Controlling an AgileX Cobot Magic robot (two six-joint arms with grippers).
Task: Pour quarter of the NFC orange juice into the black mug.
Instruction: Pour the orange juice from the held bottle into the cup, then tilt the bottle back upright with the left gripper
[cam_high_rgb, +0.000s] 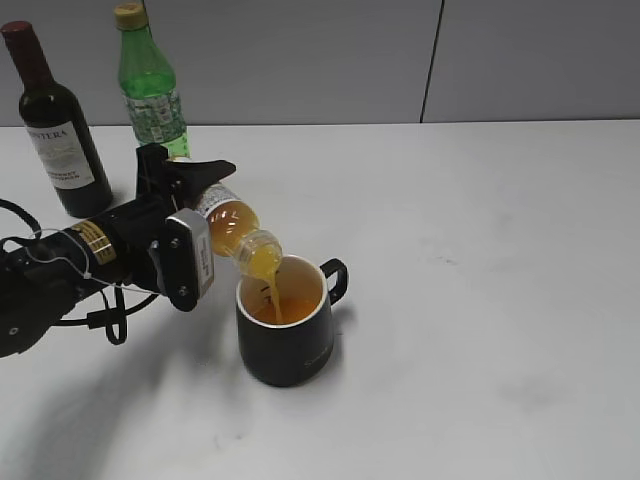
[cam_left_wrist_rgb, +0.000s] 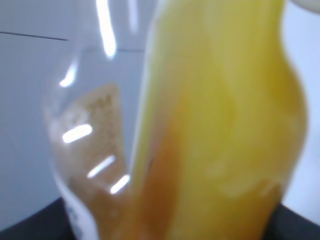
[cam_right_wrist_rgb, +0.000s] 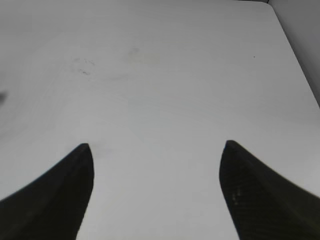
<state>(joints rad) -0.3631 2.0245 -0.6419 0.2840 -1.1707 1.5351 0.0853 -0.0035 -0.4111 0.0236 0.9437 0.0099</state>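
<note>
My left gripper (cam_high_rgb: 190, 215) is shut on the NFC orange juice (cam_high_rgb: 232, 226) and holds it tilted, neck down, over the black mug (cam_high_rgb: 285, 325). A stream of orange juice runs from the neck into the mug, which holds orange liquid. The mug's handle points to the right. In the left wrist view the bottle (cam_left_wrist_rgb: 210, 125) fills the frame, blurred, and the jaws show at the bottom corners. My right gripper (cam_right_wrist_rgb: 157, 150) is open and empty above bare white table; it does not show in the exterior view.
A dark wine bottle (cam_high_rgb: 58, 130) and a green bottle with a yellow cap (cam_high_rgb: 150, 85) stand at the back left, behind my left arm. The white table (cam_high_rgb: 480, 260) runs to the right of the mug.
</note>
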